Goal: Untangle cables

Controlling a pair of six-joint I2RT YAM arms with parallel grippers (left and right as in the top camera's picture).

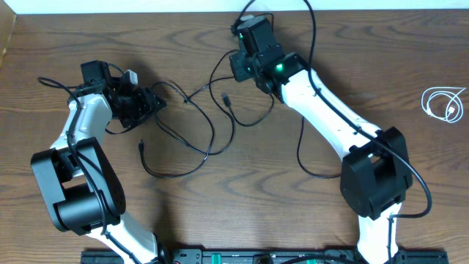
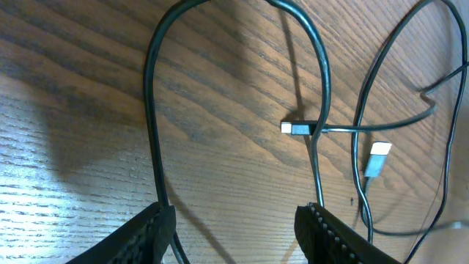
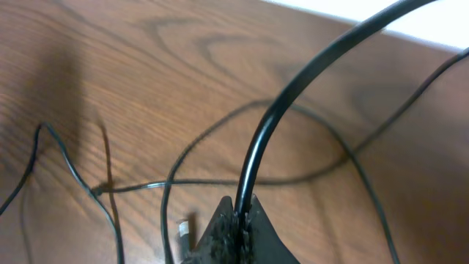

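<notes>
The white cable lies coiled near the right edge of the table, well apart from the rest, so that part looks done. The right gripper is pinched shut on one of the two black cables, which lie crossed in loose loops mid-table. The left gripper stands partly open astride a loop, clamping nothing, so most of the separating seems left.
</notes>
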